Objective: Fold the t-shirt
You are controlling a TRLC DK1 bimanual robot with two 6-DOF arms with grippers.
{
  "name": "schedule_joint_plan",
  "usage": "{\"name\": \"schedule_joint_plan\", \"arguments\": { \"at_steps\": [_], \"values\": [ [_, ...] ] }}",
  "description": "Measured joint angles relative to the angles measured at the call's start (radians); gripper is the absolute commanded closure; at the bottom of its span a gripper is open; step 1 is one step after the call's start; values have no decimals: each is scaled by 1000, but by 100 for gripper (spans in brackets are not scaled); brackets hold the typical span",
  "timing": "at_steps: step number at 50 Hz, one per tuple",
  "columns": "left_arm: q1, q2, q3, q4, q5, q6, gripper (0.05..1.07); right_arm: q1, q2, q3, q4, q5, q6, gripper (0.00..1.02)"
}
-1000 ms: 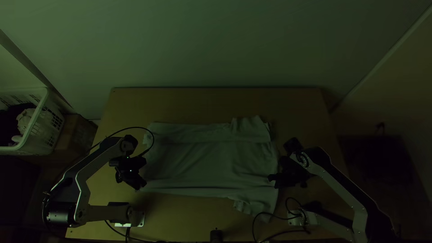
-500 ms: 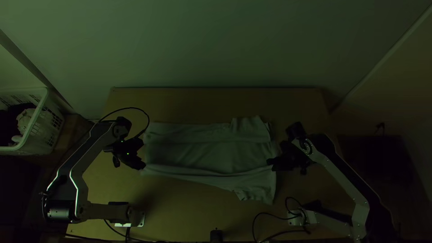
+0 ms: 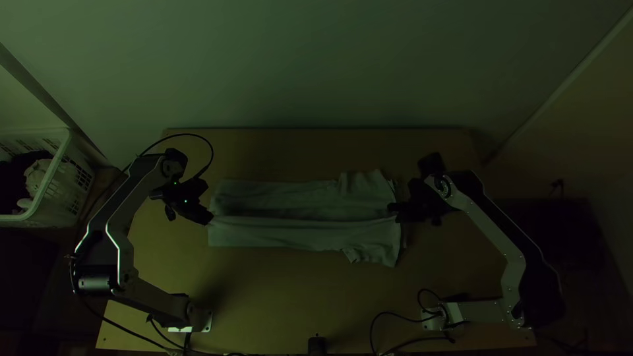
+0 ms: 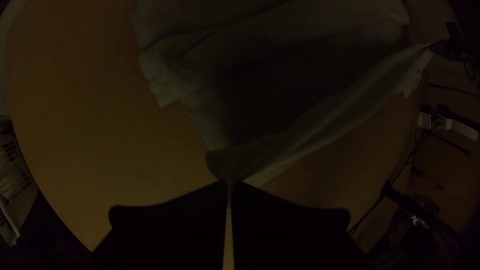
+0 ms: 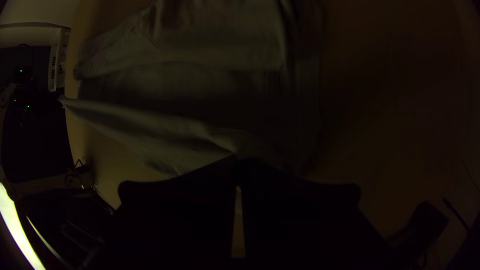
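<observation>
Top view: we log the t-shirt (image 3: 297,233) lengthwise between left gripper (image 3: 211,221) and right gripper (image 3: 391,209), both clamped on its lifted layer; far strip (image 3: 277,192) lies beyond, likely fold direction.

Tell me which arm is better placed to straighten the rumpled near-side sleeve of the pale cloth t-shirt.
Right, I'd say: the right black flat-fingered claw grips the t-shirt closer to that sleeve, while the left claw grips the opposite end.
</observation>
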Motion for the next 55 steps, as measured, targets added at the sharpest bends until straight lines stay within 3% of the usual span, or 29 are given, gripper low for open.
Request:
{"name": "schedule_joint_plan", "arguments": {
  "at_steps": [43, 46, 49, 51, 53, 55],
  "values": [
    [0, 365, 451, -29, 27, -35, 102, -82, 410, 407, 43, 0, 0, 100],
    [0, 389, 468, -29, 30, -43, 81, -84, 440, 431, 48, 0, 0, 99],
    [0, 409, 482, -29, 33, -53, 38, -87, 467, 452, 57, 0, 0, 84],
    [1, 418, 486, -29, 34, -57, 12, -88, 484, 462, 70, 0, 0, 80],
    [3, 422, 488, -29, 44, -61, 10, -89, 495, 468, 80, 0, 0, 79],
    [6, 424, 489, -29, 53, -61, 10, -89, 505, 469, 94, 1, 0, 73]
  ]
}}
